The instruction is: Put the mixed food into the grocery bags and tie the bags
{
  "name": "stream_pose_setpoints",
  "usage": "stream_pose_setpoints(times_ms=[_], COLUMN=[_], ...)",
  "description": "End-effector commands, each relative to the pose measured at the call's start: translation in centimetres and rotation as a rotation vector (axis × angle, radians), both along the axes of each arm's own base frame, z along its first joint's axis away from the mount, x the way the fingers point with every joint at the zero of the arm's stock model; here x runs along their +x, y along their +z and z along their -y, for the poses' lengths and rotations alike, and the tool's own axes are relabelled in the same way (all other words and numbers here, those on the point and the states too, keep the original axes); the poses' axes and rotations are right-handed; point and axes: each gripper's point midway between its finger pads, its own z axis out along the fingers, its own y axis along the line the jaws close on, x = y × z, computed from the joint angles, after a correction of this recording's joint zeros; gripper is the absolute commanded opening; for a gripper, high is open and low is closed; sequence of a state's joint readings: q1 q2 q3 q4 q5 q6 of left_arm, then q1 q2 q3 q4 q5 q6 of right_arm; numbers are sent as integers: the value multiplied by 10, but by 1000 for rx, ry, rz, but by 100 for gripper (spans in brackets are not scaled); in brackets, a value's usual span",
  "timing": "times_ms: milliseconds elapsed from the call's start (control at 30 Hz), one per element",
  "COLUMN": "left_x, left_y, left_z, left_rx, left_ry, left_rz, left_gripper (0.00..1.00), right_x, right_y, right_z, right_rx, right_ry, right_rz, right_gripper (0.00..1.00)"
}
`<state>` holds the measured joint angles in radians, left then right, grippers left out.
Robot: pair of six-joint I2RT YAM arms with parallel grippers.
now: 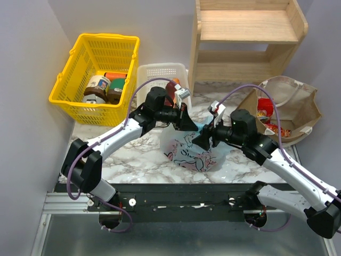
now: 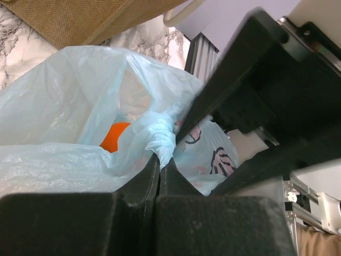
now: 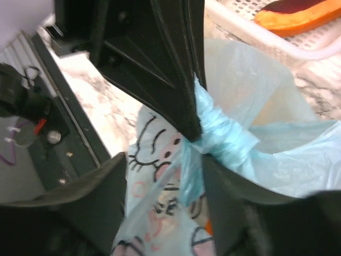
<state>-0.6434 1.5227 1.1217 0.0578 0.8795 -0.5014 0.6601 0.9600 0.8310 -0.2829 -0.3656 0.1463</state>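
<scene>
Top external: the light-blue bag [image 1: 193,156] sits on the marble table [image 1: 133,158] at centre, between the two arms. The left gripper [image 1: 188,124] and right gripper [image 1: 202,139] meet over its top; from here their jaws are too dark and crowded to read. The tan-brown bag [image 1: 296,115] lies open at right, with red snack packets [image 1: 265,109] showing inside, partly covered by its folds. At back left, a yellow basket [image 1: 80,53] holds jars [image 1: 99,88]. A white slotted tray [image 1: 160,72] stands behind the left arm, partly blocked by it. A wooden shelf [image 1: 248,32] stands at back right.

Left wrist: the left gripper's jaws are pressed together, pinching a twisted neck [image 2: 159,140] of the light-blue bag. Through the plastic an orange round item [image 2: 114,136] shows, half hidden; no other contents are legible. The right gripper's black body fills the right side, out of focus. A corner of the tan-brown bag is cut off at the top edge.

Right wrist: the right gripper's jaws stand apart, with a strand of the bag hanging between them, touching neither clearly. One left-gripper finger comes down from above onto the twisted neck. A purple-and-orange wedge [image 3: 298,13] lies in the tray, cropped by the top edge.
</scene>
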Motion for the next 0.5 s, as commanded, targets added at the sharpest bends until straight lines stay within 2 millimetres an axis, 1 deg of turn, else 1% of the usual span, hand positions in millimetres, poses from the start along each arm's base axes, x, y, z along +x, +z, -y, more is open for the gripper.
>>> stream_pose_setpoints(times_ms=[0, 33, 67, 100, 133, 167, 200, 233, 267, 300, 333, 433, 467], left_x=[-8, -11, -12, -14, -17, -19, -24, -25, -26, -27, -27, -27, -27], left_y=[14, 18, 16, 17, 21, 20, 23, 22, 22, 22, 22, 22, 21], left_z=[-6, -8, -10, -12, -14, -16, -19, -20, -20, -20, -21, -22, -23], left_rx=[-39, -45, -44, -47, -57, -58, -68, -69, -71, -71, -68, -62, -62], left_ry=[-43, -51, -57, -63, -69, -80, -90, -94, -99, -101, -101, -96, -96], left_rz=[124, 153, 185, 205, 229, 252, 285, 289, 294, 297, 298, 310, 311], left_gripper=[0, 0, 0, 0, 0, 0, 0, 0, 0, 0, 0, 0, 0], right_x=[-1, 0, 6, 7, 9, 11, 17, 15, 15, 18, 16, 20, 18], right_y=[48, 66, 76, 82, 86, 99, 95, 99, 96, 89, 87, 78, 76], right_z=[10, 12, 18, 22, 24, 24, 17, 12, 8, 4, 0, -4, -5], right_rx=[16, 35, 35, 34, 24, 32, -1, 2, -4, -18, -12, -45, -45], right_ry=[-27, -42, -89, -108, -114, -116, -76, -36, -11, 9, 35, 75, 96], right_rz=[98, 132, 157, 166, 188, 215, 205, 212, 205, 186, 174, 184, 183], right_gripper=[74, 79, 82, 85, 89, 90, 92, 91, 91, 91, 91, 88, 87])
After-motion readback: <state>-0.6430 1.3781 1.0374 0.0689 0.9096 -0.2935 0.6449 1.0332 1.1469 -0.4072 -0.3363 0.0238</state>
